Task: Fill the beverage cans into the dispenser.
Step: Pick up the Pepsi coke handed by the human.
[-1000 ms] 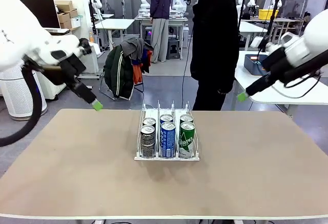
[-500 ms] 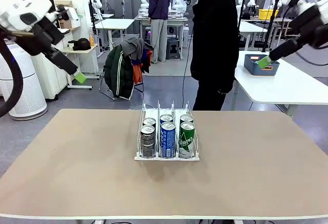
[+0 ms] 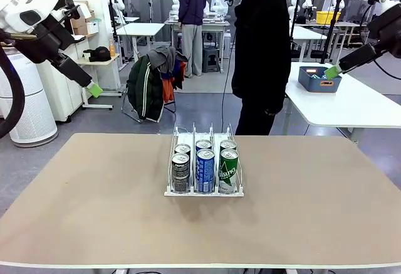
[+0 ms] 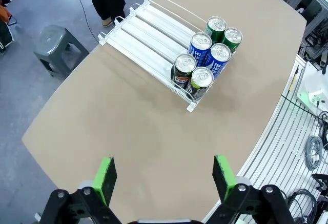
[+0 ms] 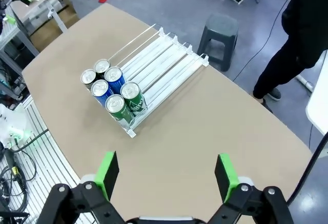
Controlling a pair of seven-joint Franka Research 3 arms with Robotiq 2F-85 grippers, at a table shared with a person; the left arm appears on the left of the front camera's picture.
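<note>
Nearest you, the tan table (image 3: pixel 88 217) shows a plain matte top with a straight front edge. At its middle stands the dispenser (image 3: pixel 203 193), and the beverage cans (image 3: pixel 205 168) sit at the near end of its three lanes, two deep: black and silver on the left, blue in the middle, green on the right. Both arms hang high off to the sides. The left gripper (image 4: pixel 165 175) and the right gripper (image 5: pixel 166 175) each have their green pads spread wide, grasping nothing. Past the far edge stands a person in black (image 3: pixel 263 48), with a grey stool (image 4: pixel 54 47) near. Farther off are a chair draped with jackets (image 3: pixel 152 83), a white side table (image 3: pixel 363 108) bearing a blue tub (image 3: pixel 318 79), and more worktables (image 3: pixel 139 31) on the grey floor (image 3: pixel 200 108).
</note>
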